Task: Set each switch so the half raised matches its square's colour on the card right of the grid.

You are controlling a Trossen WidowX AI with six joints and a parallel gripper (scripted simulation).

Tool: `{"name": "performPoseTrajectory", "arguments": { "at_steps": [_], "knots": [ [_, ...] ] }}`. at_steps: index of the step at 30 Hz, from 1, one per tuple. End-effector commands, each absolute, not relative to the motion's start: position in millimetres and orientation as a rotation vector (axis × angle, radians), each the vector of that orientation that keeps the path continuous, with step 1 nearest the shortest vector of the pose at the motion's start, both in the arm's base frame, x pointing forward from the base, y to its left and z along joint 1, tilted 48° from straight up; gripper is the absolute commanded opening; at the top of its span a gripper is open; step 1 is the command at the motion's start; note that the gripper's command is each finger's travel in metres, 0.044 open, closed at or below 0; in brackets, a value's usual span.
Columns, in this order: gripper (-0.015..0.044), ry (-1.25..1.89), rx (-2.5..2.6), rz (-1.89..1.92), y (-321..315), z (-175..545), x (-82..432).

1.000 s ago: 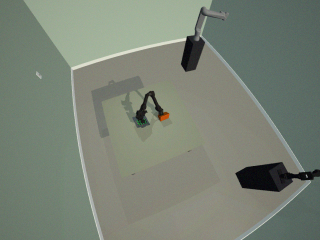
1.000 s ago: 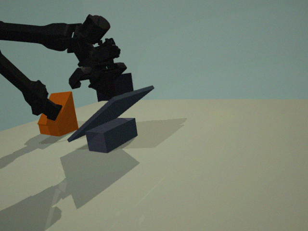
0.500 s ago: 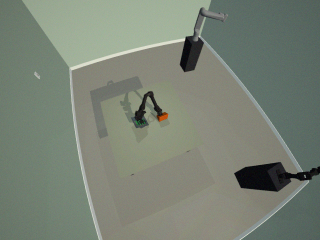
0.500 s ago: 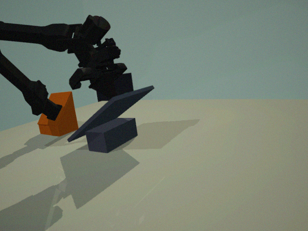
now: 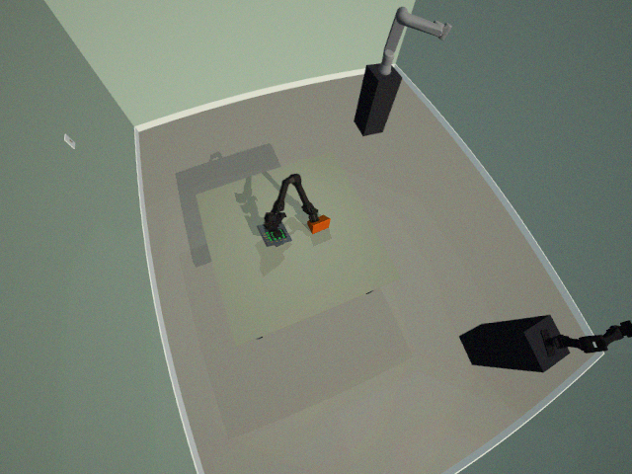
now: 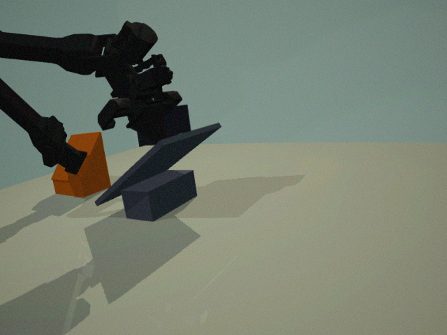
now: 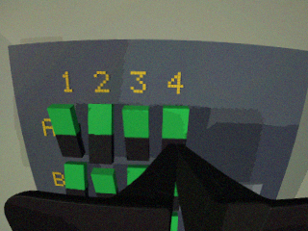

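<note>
My gripper [image 5: 276, 231] [image 7: 174, 151] is shut and holds nothing. In the wrist view its tips overlap the near edge of switch A4 [image 7: 175, 123]; contact cannot be told. The tilted blue-grey panel [image 5: 269, 243] [image 6: 187, 146] [image 7: 159, 55] carries green and dark switches. Switches A1 [image 7: 64, 120], A2 [image 7: 100, 120] and A3 [image 7: 136, 122] show green far halves and dark near halves. B1 [image 7: 75, 176] and B2 [image 7: 104, 181] show green; B3 [image 7: 137, 173] is partly covered. The fingers hide most lower switches. Only a pale corner of the card [image 7: 255, 189] shows, so its pattern is unreadable.
A blue-grey block [image 6: 173, 192] lies under the raised panel. A dark upright box [image 6: 178, 118] stands behind it. An orange wedge [image 5: 320, 224] [image 6: 95, 169] stands by the arm's base. Two dark pedestals [image 5: 376, 99] [image 5: 503, 342] with other arms stand far off.
</note>
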State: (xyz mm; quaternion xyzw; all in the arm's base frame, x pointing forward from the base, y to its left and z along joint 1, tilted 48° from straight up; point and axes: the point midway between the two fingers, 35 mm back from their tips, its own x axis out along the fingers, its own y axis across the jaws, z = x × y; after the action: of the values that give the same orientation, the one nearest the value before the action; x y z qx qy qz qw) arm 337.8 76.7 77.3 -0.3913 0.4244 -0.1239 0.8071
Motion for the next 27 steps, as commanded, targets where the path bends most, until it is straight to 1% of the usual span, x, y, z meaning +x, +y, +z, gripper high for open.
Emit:
{"name": "performPoseTrajectory", "arguments": {
  "at_steps": [1,4,9,15,19,22,27],
  "knots": [
    [0.0000,0.912,-0.841,-0.261,75.9,75.7,338.1],
    [0.0000,0.914,-0.835,-0.264,82.1,81.1,333.8],
    [0.0000,0.940,-0.838,-0.270,111.6,113.0,301.7],
    [0.0000,0.940,-0.839,-0.270,111.6,113.9,298.9],
    [0.0000,0.941,-0.839,-0.270,101.5,107.7,283.2],
    [0.0000,0.942,-0.839,-0.271,100.6,106.5,284.4],
    [0.0000,0.963,-0.837,-0.283,82.7,87.4,304.5]
  ]
}}
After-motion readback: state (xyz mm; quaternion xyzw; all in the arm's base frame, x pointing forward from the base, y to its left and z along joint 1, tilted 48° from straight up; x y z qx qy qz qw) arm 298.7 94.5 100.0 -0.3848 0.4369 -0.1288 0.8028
